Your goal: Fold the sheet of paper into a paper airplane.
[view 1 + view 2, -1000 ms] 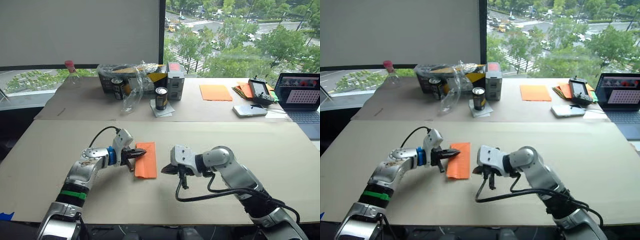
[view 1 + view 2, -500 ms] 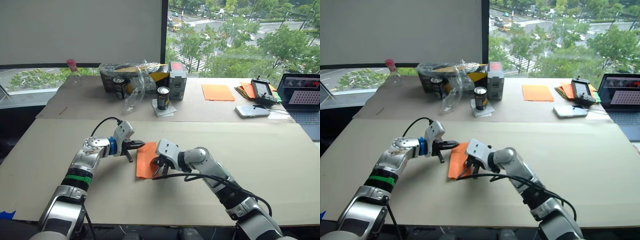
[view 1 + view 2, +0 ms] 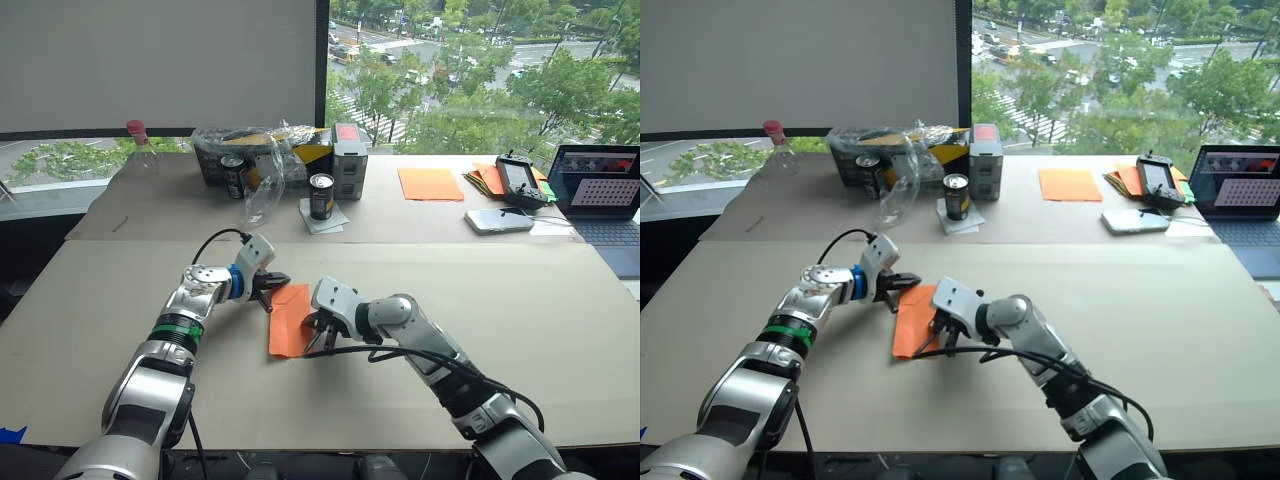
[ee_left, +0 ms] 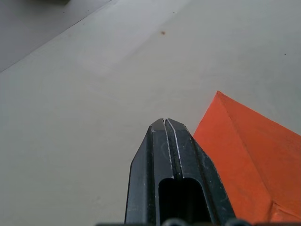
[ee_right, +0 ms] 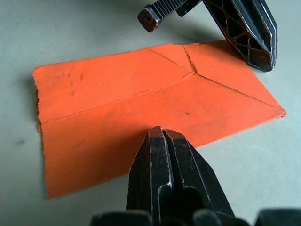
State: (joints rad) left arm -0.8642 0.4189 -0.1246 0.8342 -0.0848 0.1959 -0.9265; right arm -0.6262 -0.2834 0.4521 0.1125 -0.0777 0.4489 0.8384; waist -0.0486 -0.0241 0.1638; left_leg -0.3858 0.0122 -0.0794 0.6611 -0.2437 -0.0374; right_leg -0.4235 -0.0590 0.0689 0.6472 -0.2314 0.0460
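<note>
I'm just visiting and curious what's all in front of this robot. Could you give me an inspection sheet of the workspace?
Surface: pale tabletop, a second table behind it.
Job's things: orange sheet of paper, folded and creased, lying flat.
Clutter: two cans, crumpled plastic wrap, boxes, bottle, paler orange sheet, paper stack, phone, handheld controller, laptop.
Grippers: left gripper shut, tip by the sheet's far corner; right gripper shut, resting on the sheet.
Cables: black cables along both arms.
Surroundings: window with trees and a street outside.
</note>
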